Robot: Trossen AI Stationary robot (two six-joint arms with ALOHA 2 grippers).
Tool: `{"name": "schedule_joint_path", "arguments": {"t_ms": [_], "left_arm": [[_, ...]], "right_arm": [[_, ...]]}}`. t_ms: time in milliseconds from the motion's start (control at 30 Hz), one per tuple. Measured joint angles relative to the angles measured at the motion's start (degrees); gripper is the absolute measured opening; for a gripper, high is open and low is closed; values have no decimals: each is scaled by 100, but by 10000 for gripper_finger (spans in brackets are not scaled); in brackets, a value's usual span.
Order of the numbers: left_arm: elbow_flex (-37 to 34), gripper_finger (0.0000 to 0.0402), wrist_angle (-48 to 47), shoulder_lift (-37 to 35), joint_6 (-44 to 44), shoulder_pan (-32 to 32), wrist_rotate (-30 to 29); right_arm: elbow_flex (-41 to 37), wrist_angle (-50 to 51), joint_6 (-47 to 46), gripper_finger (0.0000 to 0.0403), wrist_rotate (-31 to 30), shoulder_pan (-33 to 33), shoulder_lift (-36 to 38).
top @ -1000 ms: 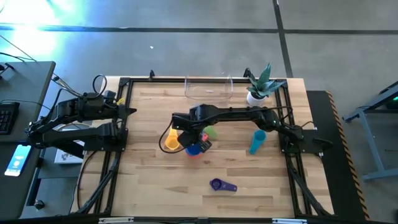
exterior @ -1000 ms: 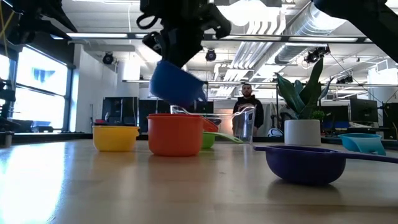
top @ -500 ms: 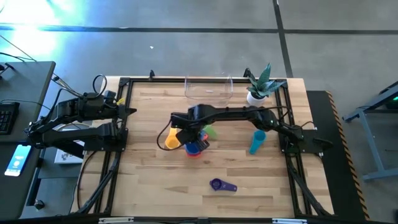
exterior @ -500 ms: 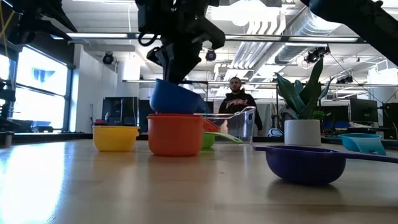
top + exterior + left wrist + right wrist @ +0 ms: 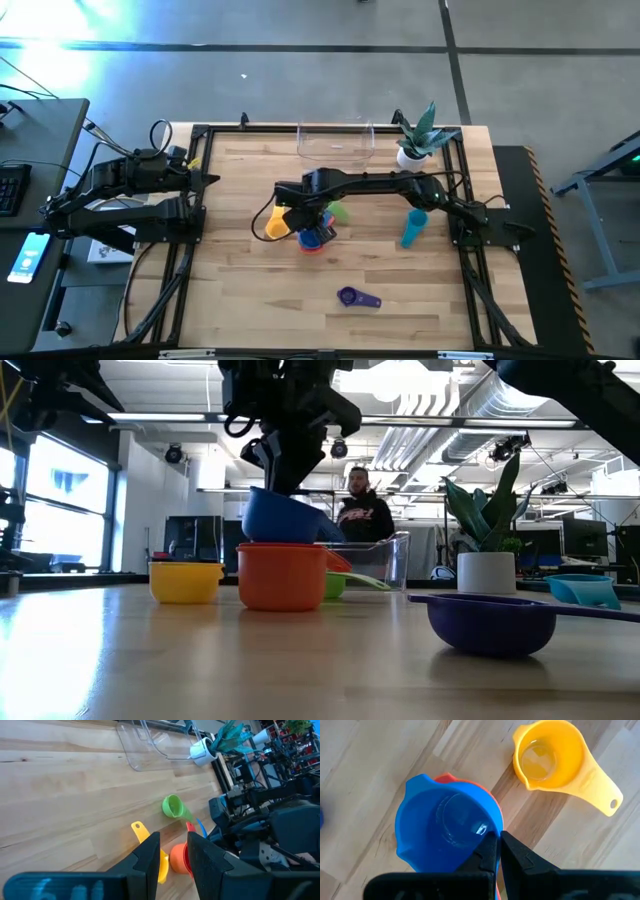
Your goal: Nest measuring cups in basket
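Observation:
My right gripper (image 5: pixel 499 851) hangs over the table's middle, shut on the blue cup (image 5: pixel 445 832). That cup sits in the mouth of the orange cup (image 5: pixel 282 576). A red handle (image 5: pixel 190 826) shows beside them. The yellow cup (image 5: pixel 275 224) stands to their left and the green cup (image 5: pixel 340 211) just beyond. The light blue cup (image 5: pixel 413 228) lies farther right, the purple cup (image 5: pixel 352 297) nearer the near edge. The clear basket (image 5: pixel 335 142) stands at the far edge. My left gripper (image 5: pixel 174 855) waits open at the table's left edge. My right gripper pinches the blue cup's wall at the rim (image 5: pixel 489 831), one finger inside the bowl and one outside. The fingers come from above, pointing down. The cup is tilted, its rim (image 5: pixel 262 495) higher on one side, and its bottom rests inside the orange cup.
A small white pot with a green plant (image 5: pixel 415 142) stands at the far right corner, next to the basket. Bare wood lies along the near edge and on the left half of the table (image 5: pixel 230 290). A person (image 5: pixel 362 515) is in the room beyond.
My right gripper has come down with the blue cup, which hung tilted above the orange cup and now sits in its mouth. The fingers have stayed shut on it. The person in the background has moved slightly to the left.

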State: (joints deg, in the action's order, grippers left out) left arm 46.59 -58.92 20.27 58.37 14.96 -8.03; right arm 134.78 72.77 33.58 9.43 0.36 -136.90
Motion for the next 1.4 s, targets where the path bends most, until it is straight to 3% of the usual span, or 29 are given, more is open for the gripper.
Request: {"name": "schedule_joint_path", "arguments": {"t_ms": [400, 1400], "left_arm": [[0, 90, 0, 0, 0, 0, 0], [0, 90, 0, 0, -2, 0, 0]], "right_arm": [[0, 55, -17, 19, 0, 4, 0], [4, 232, -37, 22, 26, 83, 0]]}}
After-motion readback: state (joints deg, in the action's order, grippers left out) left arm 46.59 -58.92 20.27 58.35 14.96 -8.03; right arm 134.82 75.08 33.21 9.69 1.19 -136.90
